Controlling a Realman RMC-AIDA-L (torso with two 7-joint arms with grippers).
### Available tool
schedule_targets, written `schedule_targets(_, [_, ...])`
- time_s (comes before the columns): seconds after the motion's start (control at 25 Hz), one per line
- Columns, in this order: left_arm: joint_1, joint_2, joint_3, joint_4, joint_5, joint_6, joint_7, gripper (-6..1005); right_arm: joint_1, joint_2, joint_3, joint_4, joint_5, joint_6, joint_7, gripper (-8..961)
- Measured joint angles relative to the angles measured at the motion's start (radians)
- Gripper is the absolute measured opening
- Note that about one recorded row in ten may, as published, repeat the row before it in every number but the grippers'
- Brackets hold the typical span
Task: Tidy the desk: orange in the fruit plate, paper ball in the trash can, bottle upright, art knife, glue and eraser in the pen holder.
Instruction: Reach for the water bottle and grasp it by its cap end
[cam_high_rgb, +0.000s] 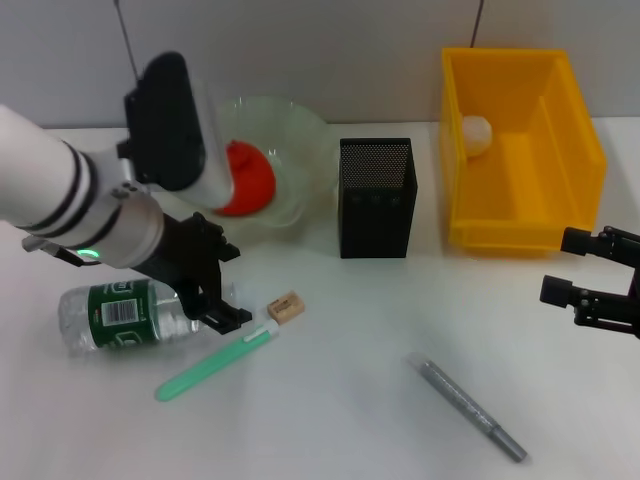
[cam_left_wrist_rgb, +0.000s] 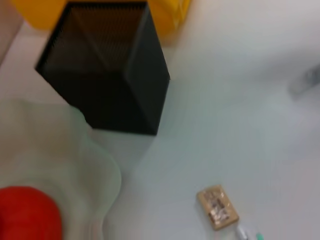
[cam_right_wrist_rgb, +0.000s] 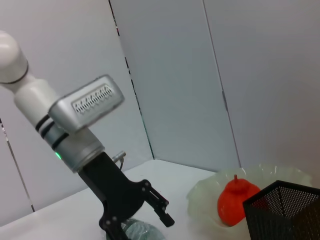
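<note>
Your left hand (cam_high_rgb: 222, 290) hangs spread and empty directly over the cap end of the bottle (cam_high_rgb: 125, 316), which lies on its side on the table (cam_high_rgb: 340, 400), presumably staged to stand it up; the eraser (cam_high_rgb: 286, 306) sits just beyond its fingertips. The orange (cam_high_rgb: 250, 180) is in the fruit plate (cam_high_rgb: 300, 140) and the paper ball (cam_high_rgb: 476, 133) in the trash can (cam_high_rgb: 560, 130), so those look done. Your right hand (cam_high_rgb: 590, 280) idles open, well apart; the bottle's green label shows a barcode, text unreadable.

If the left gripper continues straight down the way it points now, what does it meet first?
Most likely the bottle lying on its side: the left gripper hangs open over its cap end. Depth is unclear, so it might touch the table beside it.
</note>
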Motion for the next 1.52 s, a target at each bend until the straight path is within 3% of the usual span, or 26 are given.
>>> schedule_targets(0.36, [-0.040,-0.001,0.099,-0.106,0.050,-0.108,-0.043,810,0.000,0.004,-0.010,0.035,-0.003,-0.008,-0.036,829])
schedule_targets(0.56, [-0.079,-0.001,0.105,-0.171,0.052,-0.134,-0.046,776,-0.002,0.005,-0.010,0.046,-0.004,-0.010,-0.040,829])
schedule_targets(1.32, [-0.113,-0.002,0.145,-0.219,0.104,-0.173,-0.060,718,-0.011,0.004,-0.009,0.064,-0.004,-0.013,-0.041,829])
schedule_targets(1.52, [-0.119,-0.002,0.197,-0.220,0.103,-0.176,-0.069,716,-0.011,0.002,-0.001,0.070,-0.004,-0.013,-0.041,829])
